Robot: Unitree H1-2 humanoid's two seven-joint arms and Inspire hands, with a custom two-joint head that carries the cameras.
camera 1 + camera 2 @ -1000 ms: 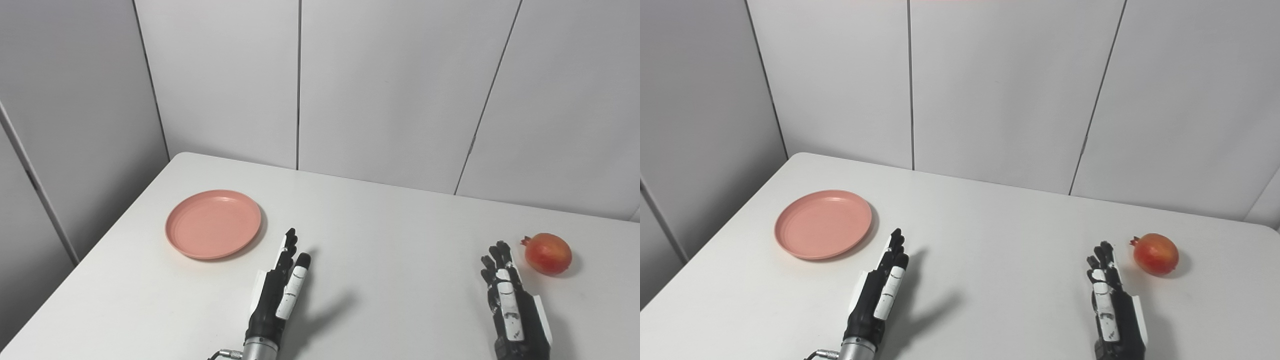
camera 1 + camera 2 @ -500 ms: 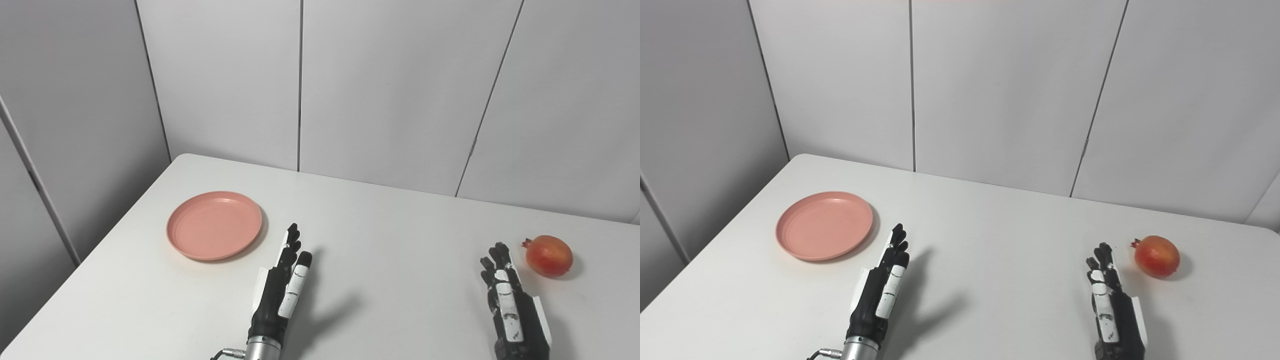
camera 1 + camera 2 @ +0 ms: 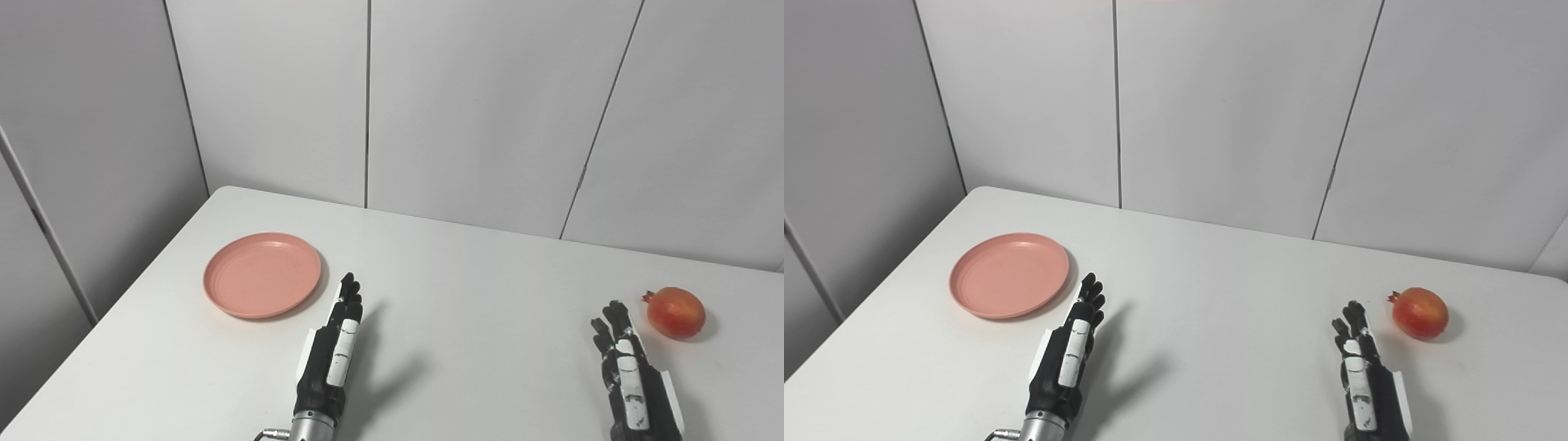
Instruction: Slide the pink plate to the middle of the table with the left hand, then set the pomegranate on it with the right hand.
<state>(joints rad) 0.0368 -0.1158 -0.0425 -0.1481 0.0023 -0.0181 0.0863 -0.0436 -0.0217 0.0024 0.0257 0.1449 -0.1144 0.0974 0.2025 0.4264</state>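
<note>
Left eye view shows the round red-orange pomegranate point(image 3: 675, 312) lying on its side on the white table point(image 3: 478, 288), its small crown pointing left and slightly away, so its long axis runs roughly left to right. It sits just beyond and to the right of the black-and-white right hand point(image 3: 631, 373), near the fingertips but apart from them. That hand is standing on edge with fingers straight and slightly spread, holding nothing.

The shallow round pink plastic plate point(image 3: 262, 274) lies flat ahead and to the left of the black-and-white left hand point(image 3: 334, 355), close to its fingertips; whether they touch the rim cannot be told. Nothing lies in the plate. The left hand stands on edge, fingers straight and close together, empty, pointing away toward the grey panelled wall point(image 3: 478, 110).

Right eye view shows a narrower sliver of table between the left fingertips and the plate's rim, and more of the right table edge beyond the pomegranate.
</note>
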